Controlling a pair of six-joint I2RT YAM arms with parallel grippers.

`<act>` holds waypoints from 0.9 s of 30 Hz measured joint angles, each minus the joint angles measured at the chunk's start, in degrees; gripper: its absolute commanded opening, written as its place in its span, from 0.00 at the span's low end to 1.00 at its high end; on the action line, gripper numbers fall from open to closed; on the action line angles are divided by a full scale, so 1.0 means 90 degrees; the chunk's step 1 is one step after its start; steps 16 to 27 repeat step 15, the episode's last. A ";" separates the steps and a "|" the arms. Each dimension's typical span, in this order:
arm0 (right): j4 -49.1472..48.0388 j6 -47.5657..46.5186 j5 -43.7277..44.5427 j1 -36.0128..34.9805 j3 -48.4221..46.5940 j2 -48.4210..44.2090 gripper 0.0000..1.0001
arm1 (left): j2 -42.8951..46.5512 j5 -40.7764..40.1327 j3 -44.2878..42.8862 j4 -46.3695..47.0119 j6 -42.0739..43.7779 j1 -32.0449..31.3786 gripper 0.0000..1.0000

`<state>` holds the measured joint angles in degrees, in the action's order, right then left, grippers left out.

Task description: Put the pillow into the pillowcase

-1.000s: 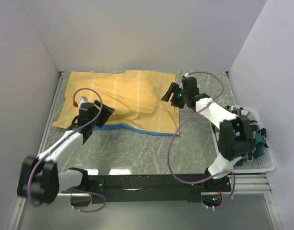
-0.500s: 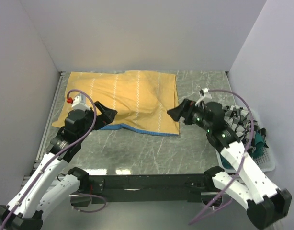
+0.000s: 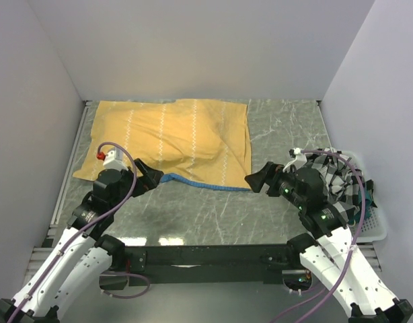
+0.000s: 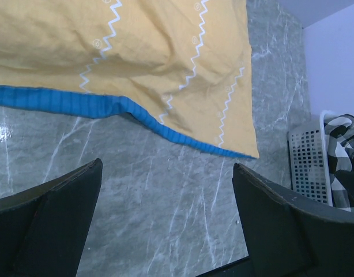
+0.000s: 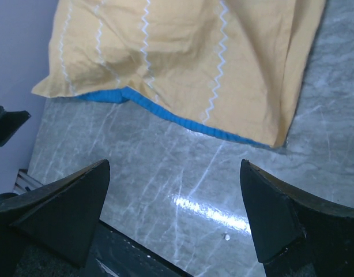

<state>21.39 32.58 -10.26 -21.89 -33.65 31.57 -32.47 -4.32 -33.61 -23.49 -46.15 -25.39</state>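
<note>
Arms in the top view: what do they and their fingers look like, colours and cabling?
The left arm and right arm have white shells with black joints; a purple cable runs along each. The fingers are black wedges. The left wrist carries a red tag; green lights glow on the right.

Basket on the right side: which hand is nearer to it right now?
Right. The right hand hovers open just to the left of the basket, on the same side. The left hand is far across, by the pillowcase's blue edge.
</note>
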 measured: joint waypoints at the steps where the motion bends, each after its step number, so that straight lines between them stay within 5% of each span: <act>1: 0.0036 -0.0010 0.0022 0.0000 0.0036 -0.0010 1.00 | 0.0041 0.0005 0.0036 0.0007 0.0000 0.0000 1.00; 27: 0.0112 -0.0036 0.0044 0.0000 0.0119 -0.0012 1.00 | 0.0117 0.0114 0.0068 0.0216 0.0000 0.0000 0.99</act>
